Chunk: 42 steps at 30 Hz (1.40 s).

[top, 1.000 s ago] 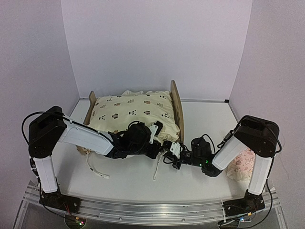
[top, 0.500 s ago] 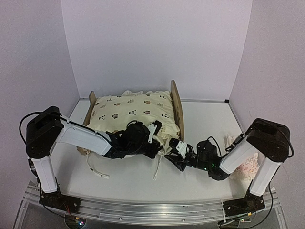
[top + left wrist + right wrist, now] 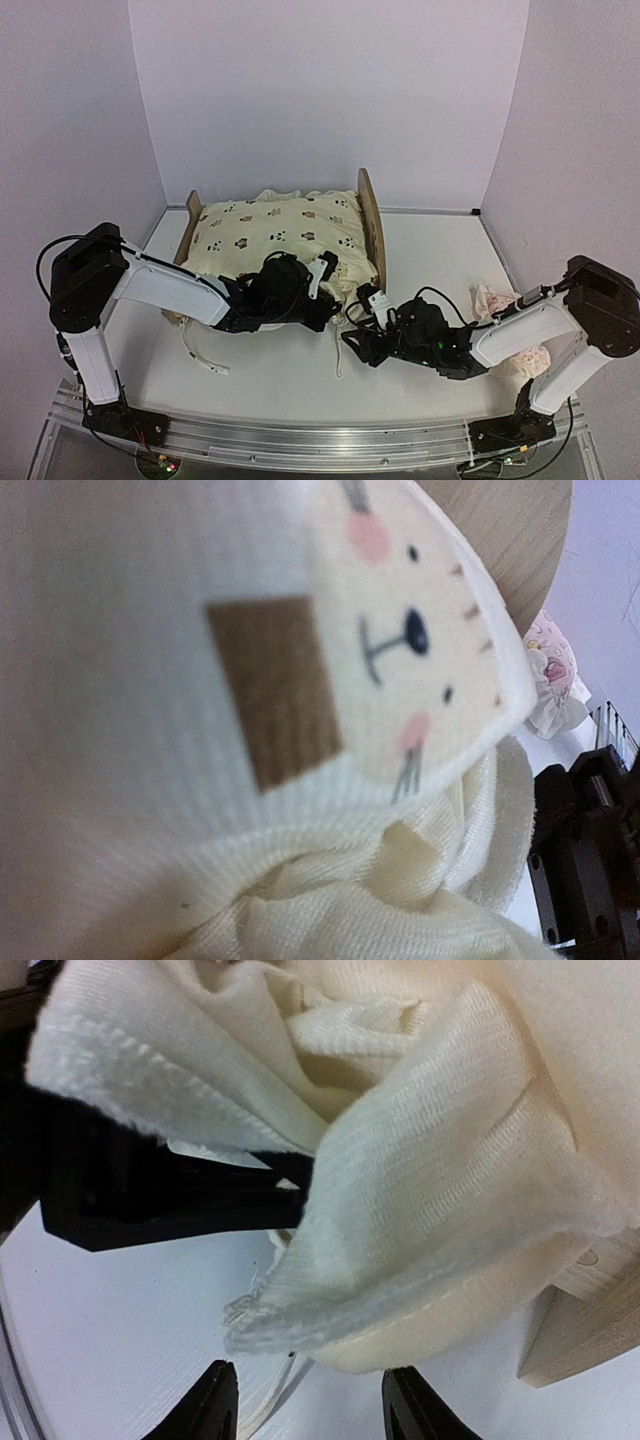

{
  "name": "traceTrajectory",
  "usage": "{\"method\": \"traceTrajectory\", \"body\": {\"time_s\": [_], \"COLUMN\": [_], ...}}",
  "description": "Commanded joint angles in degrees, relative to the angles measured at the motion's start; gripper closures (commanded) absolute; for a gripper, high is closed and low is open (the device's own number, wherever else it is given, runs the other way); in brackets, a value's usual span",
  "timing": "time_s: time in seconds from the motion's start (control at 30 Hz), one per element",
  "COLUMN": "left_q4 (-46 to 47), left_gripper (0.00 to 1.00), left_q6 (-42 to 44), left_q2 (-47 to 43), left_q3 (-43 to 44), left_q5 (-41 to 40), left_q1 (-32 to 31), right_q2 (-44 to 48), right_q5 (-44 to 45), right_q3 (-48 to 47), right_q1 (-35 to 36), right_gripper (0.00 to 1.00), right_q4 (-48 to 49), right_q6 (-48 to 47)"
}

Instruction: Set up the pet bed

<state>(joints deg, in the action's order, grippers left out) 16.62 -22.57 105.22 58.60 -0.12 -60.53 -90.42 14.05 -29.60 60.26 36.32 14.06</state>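
White table (image 3: pixel 440 250), bare patch at back right. On it, centre-back, the pet bed (image 3: pixel 372 225): small light-wood frame, rounded headboard at the right end, flat footboard at the left, so the long axis runs left to right across the table. The cream animal-print ruffled cushion (image 3: pixel 280 235) lies on top of it and covers the mattress base; its near edge spills over the frame's near rail. The small pink ruffled pillow (image 3: pixel 497 298) sits off to the right, well apart from the bed and partly under my right arm.

Both my tools are on the near long side, toward the headboard corner, with the bed beyond them. My left gripper (image 3: pixel 328 295) is the farther one, right at the cushion's near edge. Its fingers are pressed together, and the right wrist view shows black fingers running into a fold of the cushion's ruffle, so I judge it is pinching that fabric. My right gripper (image 3: pixel 310 1410) is just beside the same corner, fingers spread with nothing between them, cushion ruffle above it and a wood corner of the frame to its upper right. A thin white tie string (image 3: pixel 336 358) trails on the table below the cushion.

Next move turns on that near headboard corner.
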Motion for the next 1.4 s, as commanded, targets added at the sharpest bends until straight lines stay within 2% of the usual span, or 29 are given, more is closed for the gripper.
{"method": "traceTrajectory", "body": {"time_s": [0.0,0.2,0.33,0.43,0.57,0.6,0.9,1.13,1.37], "left_q4": [2.5,2.6,2.7,2.9,2.8,2.7,1.1,-0.4,0.0], "left_gripper": [1.00,1.00,1.00,1.00,1.00,1.00,1.00,1.00,1.00], "left_q6": [-0.5,-0.6,-0.7,-0.9,-0.9,-0.9,-0.5,-0.2,-1.1], "left_q2": [-3.1,-3.4,-3.6,-3.8,-4.0,-4.1,-6.8,-8.4,-7.1], "left_q3": [-0.1,-0.4,-0.7,-1.0,-1.1,-1.1,-3.2,-5.7,-7.2], "left_q5": [2.0,2.4,2.5,2.7,2.7,2.6,0.8,-1.3,-1.3], "left_q1": [0.3,0.3,0.3,0.3,0.3,0.3,0.3,0.3,0.3], "right_q2": [-3.0,-8.8,-11.2,-12.6,-12.8,-12.4,-0.3,14.6,24.3], "right_q5": [4.5,3.6,4.7,5.3,5.6,6.0,13.4,21.3,25.2], "right_q3": [-4.1,-8.0,-9.3,-9.5,-9.1,-8.7,-0.9,0.7,-0.5], "right_q1": [1.6,2.3,2.7,2.8,3.0,3.0,3.0,2.9,-0.6], "right_gripper": [0.48,0.49,0.55,0.69,0.96,1.00,1.00,1.00,1.00], "right_q4": [-6.9,-6.9,-6.8,-6.5,-6.4,-6.5,-10.0,-22.6,-31.4], "right_q6": [10.5,11.2,10.6,10.1,10.0,10.1,9.2,5.9,3.0]}}
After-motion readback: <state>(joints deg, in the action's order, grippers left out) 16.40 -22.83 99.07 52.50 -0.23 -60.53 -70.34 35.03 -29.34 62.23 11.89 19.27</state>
